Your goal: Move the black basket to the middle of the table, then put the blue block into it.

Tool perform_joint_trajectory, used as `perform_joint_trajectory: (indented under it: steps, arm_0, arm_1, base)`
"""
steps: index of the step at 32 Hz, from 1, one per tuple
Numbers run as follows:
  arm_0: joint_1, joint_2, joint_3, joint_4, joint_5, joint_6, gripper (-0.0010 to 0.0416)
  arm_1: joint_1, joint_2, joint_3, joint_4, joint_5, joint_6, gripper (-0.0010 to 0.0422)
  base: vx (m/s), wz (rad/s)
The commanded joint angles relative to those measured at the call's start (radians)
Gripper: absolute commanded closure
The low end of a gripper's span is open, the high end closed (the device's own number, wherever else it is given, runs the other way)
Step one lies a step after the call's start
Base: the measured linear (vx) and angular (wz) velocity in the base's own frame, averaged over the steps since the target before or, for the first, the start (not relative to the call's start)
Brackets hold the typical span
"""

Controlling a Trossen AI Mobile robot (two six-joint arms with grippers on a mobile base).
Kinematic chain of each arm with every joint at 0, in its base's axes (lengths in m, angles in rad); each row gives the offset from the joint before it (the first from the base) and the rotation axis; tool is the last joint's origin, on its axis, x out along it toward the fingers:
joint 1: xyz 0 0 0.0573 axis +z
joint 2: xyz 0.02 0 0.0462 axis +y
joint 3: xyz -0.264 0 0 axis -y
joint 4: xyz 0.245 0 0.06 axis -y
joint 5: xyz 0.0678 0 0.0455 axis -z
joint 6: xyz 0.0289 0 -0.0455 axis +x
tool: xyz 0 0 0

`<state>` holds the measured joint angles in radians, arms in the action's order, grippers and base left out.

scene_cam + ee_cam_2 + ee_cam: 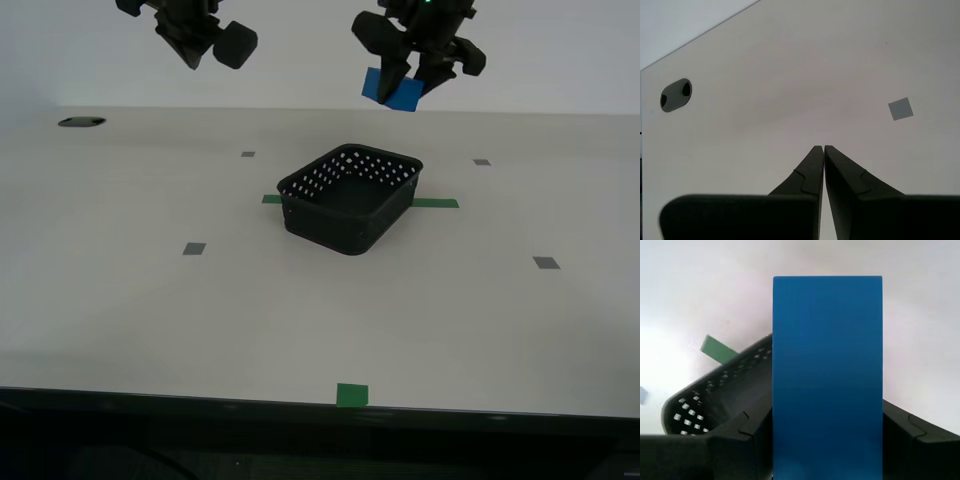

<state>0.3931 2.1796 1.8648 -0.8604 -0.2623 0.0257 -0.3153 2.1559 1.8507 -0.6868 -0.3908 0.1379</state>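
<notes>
Off-white table (120, 300): black basket (350, 200) sits mid-table; my first gripper (408, 85) clamps the blue block (393, 90) above the far edge. My second gripper (824, 149) hangs closed, empty. Early release risks missing.

Exterior view: frontal, raised, looks down across table (130, 310) toward far wall, mid distance; first wrist view rides close over black basket (715, 395), shared with exterior (350, 197); second wrist view faces bare tabletop, grey square mark (901, 108) probably shared too.
</notes>
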Motion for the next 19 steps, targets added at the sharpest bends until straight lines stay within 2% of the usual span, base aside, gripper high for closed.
perform_joint_trajectory:
  steps: [1,3,7,12,13,17,19]
  arm_0:
    - [0.052,0.0,0.0,-0.031,-0.011,-0.005,0.0407]
    - [0.121,0.0,0.0,-0.072,-0.01,-0.008,0.0407]
    - [0.199,0.0,-0.003,-0.112,-0.01,-0.004,0.0407]
    - [0.216,0.0,-0.028,-0.108,-0.01,-0.007,0.0406]
    - [0.216,0.0,-0.068,-0.108,-0.002,-0.011,0.0406]
    - [0.216,0.0,-0.113,-0.089,0.023,-0.011,0.04]
    - [0.216,0.0,-0.129,-0.078,0.027,-0.02,0.0374]
  arm_1:
    - [0.006,-0.002,0.0,0.007,-0.006,0.011,0.0412]
    - [0.019,-0.002,0.0,0.014,-0.028,0.013,0.0412]
    - [0.053,-0.002,-0.001,0.015,-0.028,0.013,0.0412]
    - [0.071,-0.002,-0.001,0.007,-0.029,0.013,0.0412]
    - [0.074,-0.002,-0.001,0.005,-0.027,0.013,0.0412]
    - [0.075,-0.002,-0.001,0.005,-0.027,0.013,0.0412]
    - [0.076,-0.002,-0.001,0.005,-0.027,0.013,0.0412]
  base:
    - [0.0,0.0]
    - [0.0,0.0]
    - [0.0,0.0]
    - [0.0,0.0]
    - [0.0,0.0]
    - [0.0,0.0]
    - [0.0,0.0]
